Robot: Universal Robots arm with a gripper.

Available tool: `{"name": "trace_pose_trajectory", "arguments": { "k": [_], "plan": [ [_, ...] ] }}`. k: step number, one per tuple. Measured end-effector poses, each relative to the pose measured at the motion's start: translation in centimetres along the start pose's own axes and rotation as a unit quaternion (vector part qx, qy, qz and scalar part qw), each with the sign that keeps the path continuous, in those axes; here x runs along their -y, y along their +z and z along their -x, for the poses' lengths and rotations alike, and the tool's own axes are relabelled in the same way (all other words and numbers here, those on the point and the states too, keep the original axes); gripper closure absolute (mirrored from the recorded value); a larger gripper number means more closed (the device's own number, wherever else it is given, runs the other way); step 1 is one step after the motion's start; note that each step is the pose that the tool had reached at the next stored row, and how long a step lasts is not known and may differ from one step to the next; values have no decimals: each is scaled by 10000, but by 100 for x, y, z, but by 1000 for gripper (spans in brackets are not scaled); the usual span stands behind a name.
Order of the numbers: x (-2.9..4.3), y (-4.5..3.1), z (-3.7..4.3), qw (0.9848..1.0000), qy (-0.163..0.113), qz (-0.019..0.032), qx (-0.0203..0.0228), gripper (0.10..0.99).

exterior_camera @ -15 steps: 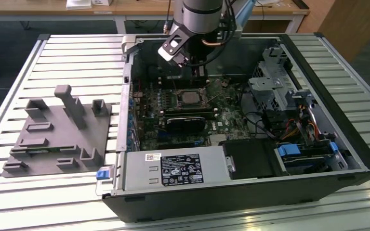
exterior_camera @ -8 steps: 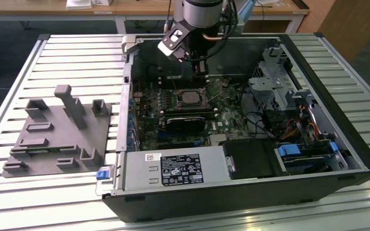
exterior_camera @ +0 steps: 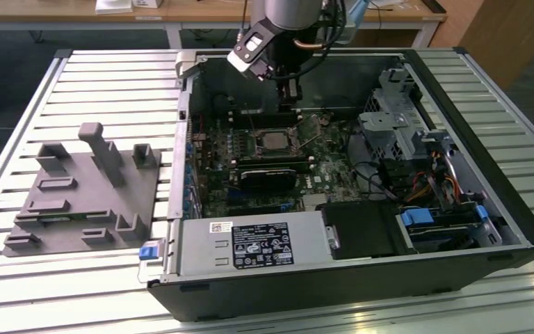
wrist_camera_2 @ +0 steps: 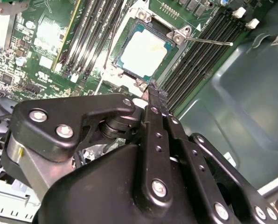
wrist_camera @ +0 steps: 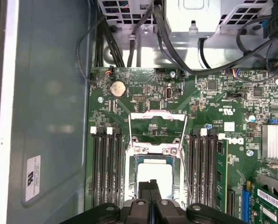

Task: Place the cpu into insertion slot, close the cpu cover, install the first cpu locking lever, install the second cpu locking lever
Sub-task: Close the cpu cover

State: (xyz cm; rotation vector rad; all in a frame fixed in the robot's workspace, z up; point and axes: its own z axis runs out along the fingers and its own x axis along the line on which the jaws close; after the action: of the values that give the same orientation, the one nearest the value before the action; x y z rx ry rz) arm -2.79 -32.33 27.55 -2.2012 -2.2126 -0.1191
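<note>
Up close in the first wrist view, hovering over the motherboard (wrist_camera: 232,100) with the gripper (wrist_camera: 153,185) pinched shut and carrying nothing. Just past the tips, spotting the cpu (wrist_camera: 154,170) lying flat in the insertion slot (wrist_camera: 135,179), mid-board between the two banks of memory slots (wrist_camera: 104,172). Beyond that, finding the cpu cover (wrist_camera: 157,122) flipped open away from the socket, with the thin wire locking levers (wrist_camera: 187,158) loose alongside. Farthest off, cables and a vented metal cage past the board's far edge. Danger, by my reckoning: skewing the chip by pressing the cover down off-square, or losing a springy lever off those closed tips and whipping it into the board.
</note>
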Motion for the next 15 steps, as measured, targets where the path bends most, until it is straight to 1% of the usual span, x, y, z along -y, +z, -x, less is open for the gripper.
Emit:
{"name": "trace_pose_trajectory", "arguments": {
  "k": [3,9,15],
  "plan": [
    [0,-6,14,10000,0,0,0,980],
    [0,-10,75,10000,0,0,0,980],
    [0,-12,91,10000,0,0,0,980]
  ]
}}
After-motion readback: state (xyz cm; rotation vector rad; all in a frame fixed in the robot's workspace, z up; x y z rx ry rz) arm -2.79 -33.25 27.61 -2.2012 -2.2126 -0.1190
